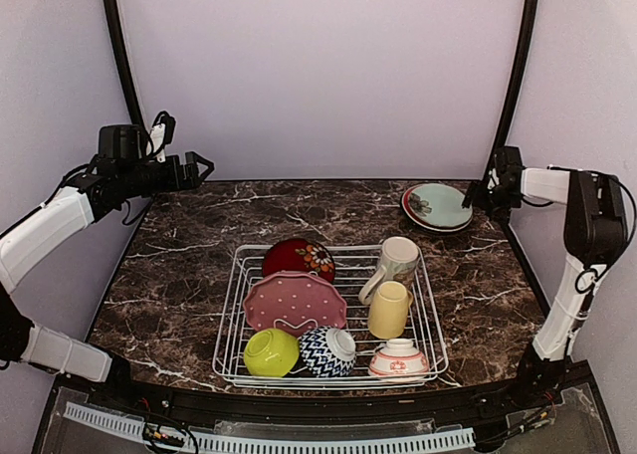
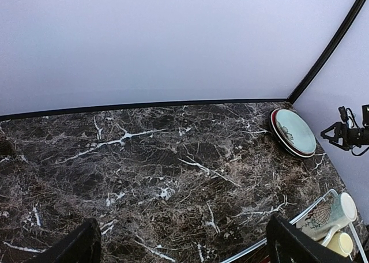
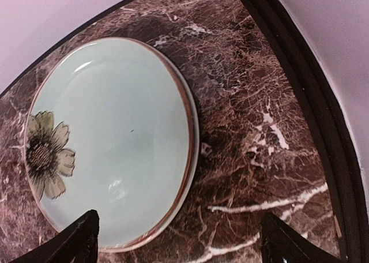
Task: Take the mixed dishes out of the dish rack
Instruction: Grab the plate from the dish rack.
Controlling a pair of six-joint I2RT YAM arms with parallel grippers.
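The white wire dish rack sits at the table's front middle. It holds a red plate, a pink dotted scalloped plate, a cream mug, a yellow mug, a lime bowl, a navy-zigzag bowl and a pink-white bowl. A teal plate lies at the back right on another plate, of which only the rim shows. My right gripper is open and empty just beside the teal plate's right edge. My left gripper is open and empty, raised at the far left.
The marble table has a black raised edge close to the right of the stacked plates. Pale walls enclose the back and sides. The left wrist view shows the rack's corner and the cream mug.
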